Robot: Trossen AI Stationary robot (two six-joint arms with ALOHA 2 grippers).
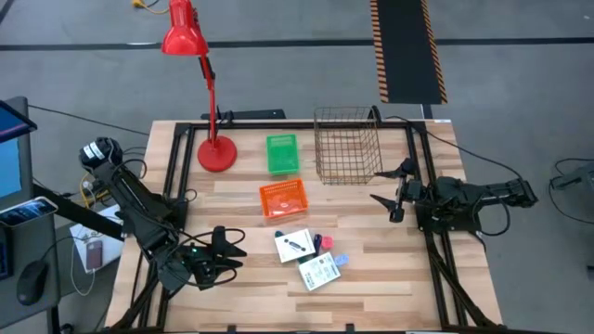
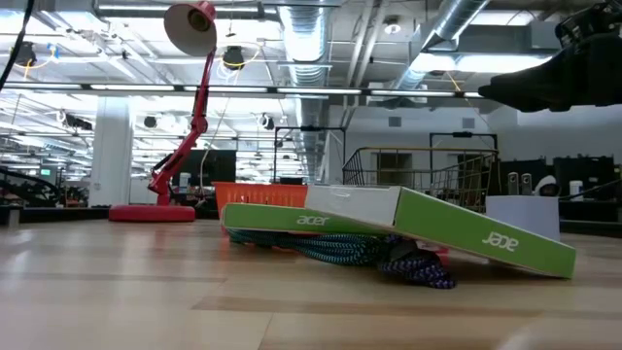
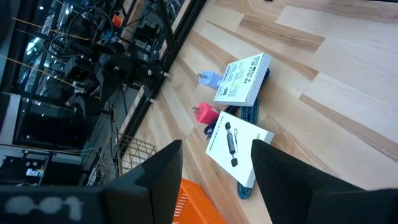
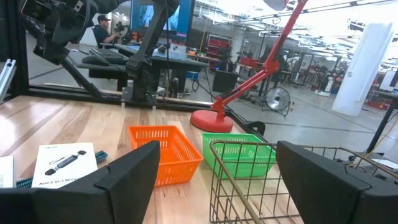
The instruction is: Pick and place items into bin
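Two white packets point(image 1: 295, 245), three bins point(image 1: 282, 198)

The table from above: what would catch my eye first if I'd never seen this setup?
Probably the red desk lamp at the far left corner, leaning away from the wooden table. Next come three containers along the far half: an orange basket, a green basket behind it and a wire basket to the right. Two white boxes lie at the near middle, between the open left gripper and open right gripper.
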